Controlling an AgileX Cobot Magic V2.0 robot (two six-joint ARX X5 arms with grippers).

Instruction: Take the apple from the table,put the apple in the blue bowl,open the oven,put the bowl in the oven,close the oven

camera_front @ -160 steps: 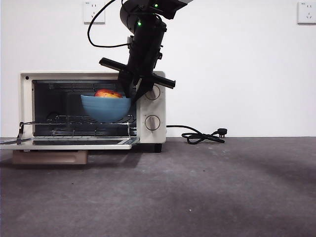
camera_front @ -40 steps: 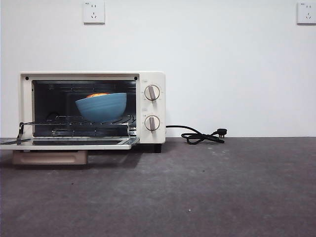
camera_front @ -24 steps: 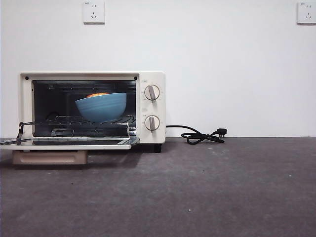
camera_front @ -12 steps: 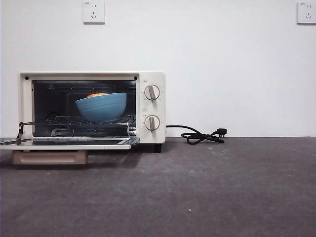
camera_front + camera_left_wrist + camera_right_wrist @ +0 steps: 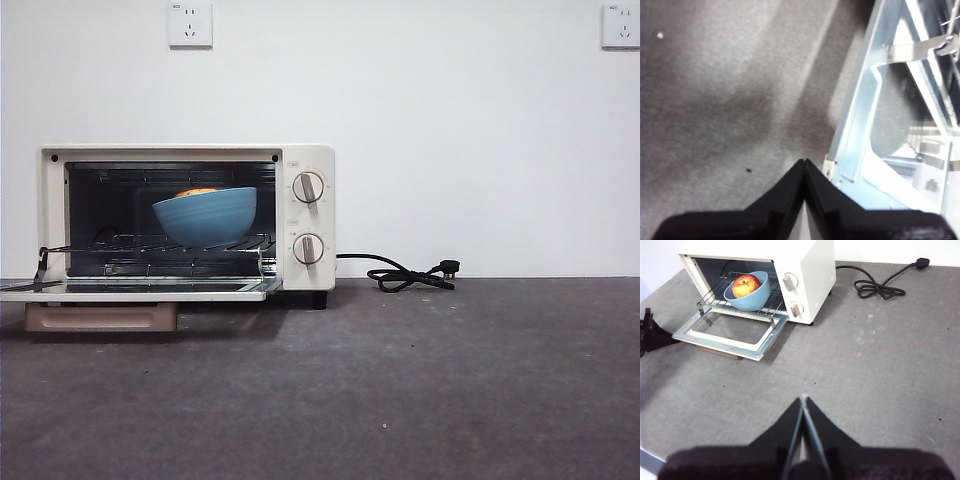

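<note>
Showing apple (image 5: 745, 286) atop bowl (image 5: 752, 297)

glossy blue bowl (image 5: 205, 215), matte speckled table (image 5: 420, 380)

One oven (image 5: 188, 220), one blue bowl (image 5: 205, 215), one apple (image 5: 745, 285), two hands.

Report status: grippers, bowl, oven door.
Left gripper shut, empty, beside open door. Right gripper shut, empty, back from oven. Bowl with apple on rack. Nothing blocking door.
</note>
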